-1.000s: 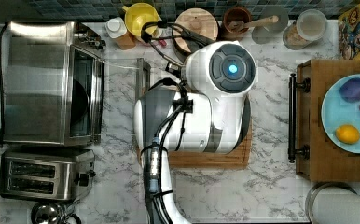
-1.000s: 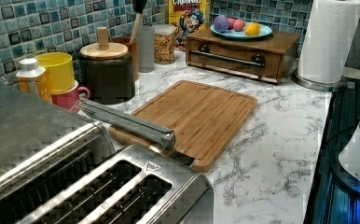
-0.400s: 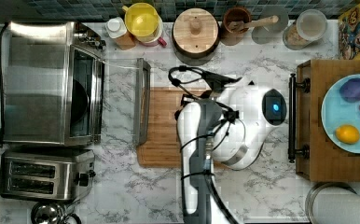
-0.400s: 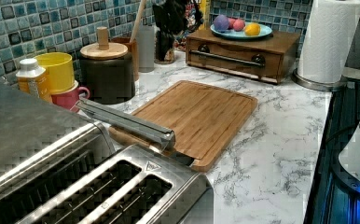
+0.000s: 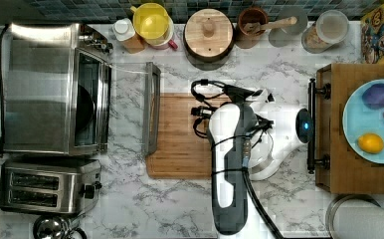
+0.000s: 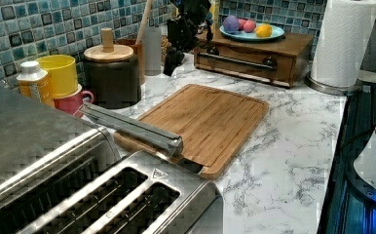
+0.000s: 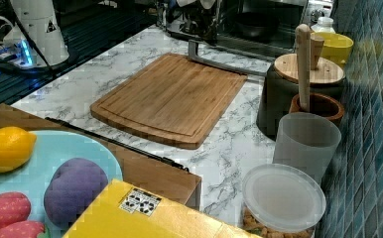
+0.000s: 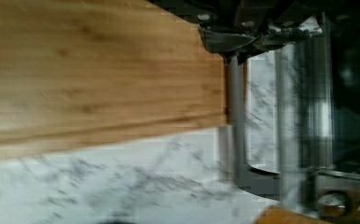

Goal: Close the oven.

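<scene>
At the top view's left, on the counter: oven (image 5: 46,89), door (image 5: 128,107) lying open and flat, its handle (image 5: 151,107) just beside the wooden board (image 5: 175,149). Over the board in the top view: gripper (image 5: 200,110). Almost shut.

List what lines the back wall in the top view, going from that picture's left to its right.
Oven → small bottle → yellow cup → wooden-lidded canister → brown utensil pot → lidded jar → cereal box.
</scene>
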Tool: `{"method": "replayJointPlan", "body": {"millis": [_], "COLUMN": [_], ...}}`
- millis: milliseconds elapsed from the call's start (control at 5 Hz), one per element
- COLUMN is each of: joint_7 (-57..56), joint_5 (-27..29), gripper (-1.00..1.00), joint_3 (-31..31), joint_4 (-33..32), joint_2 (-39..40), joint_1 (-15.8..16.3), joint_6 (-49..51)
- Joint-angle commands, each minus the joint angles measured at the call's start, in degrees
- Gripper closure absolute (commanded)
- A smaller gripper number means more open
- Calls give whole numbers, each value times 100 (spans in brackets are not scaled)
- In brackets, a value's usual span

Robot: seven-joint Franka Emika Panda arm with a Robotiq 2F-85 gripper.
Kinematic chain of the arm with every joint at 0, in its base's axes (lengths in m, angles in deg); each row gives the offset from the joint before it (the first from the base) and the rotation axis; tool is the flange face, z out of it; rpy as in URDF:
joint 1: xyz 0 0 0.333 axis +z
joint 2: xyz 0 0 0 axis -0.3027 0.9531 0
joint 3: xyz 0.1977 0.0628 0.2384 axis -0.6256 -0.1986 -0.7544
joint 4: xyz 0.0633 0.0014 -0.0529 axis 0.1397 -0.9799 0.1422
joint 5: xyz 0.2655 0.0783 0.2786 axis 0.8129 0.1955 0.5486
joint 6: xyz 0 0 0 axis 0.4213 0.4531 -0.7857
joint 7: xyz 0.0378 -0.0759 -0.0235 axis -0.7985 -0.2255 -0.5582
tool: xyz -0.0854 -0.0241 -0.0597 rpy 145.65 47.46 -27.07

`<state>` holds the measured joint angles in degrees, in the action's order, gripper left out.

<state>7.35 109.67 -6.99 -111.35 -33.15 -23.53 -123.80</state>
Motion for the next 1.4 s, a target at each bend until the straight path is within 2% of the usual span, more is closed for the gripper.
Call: {"method": "replayJointPlan", "body": {"millis": [200, 400, 600, 800, 1000, 1400], "joint_7": [-1132, -1155, -1702, -2175, -1961, -1290], "joint_5": [1107, 1276, 1991, 2705, 2619, 1829], "gripper": [100, 100, 100, 100, 100, 100], "joint_3": [-436, -481, -689, -726, -869, -1027], "joint_4": [393, 621, 519, 396, 514, 801], "joint_2": [872, 1142, 963, 761, 806, 1257], "joint_1": [327, 355, 211, 236, 185, 465], "joint_6": [-873, -862, -823, -837, -744, -900]}}
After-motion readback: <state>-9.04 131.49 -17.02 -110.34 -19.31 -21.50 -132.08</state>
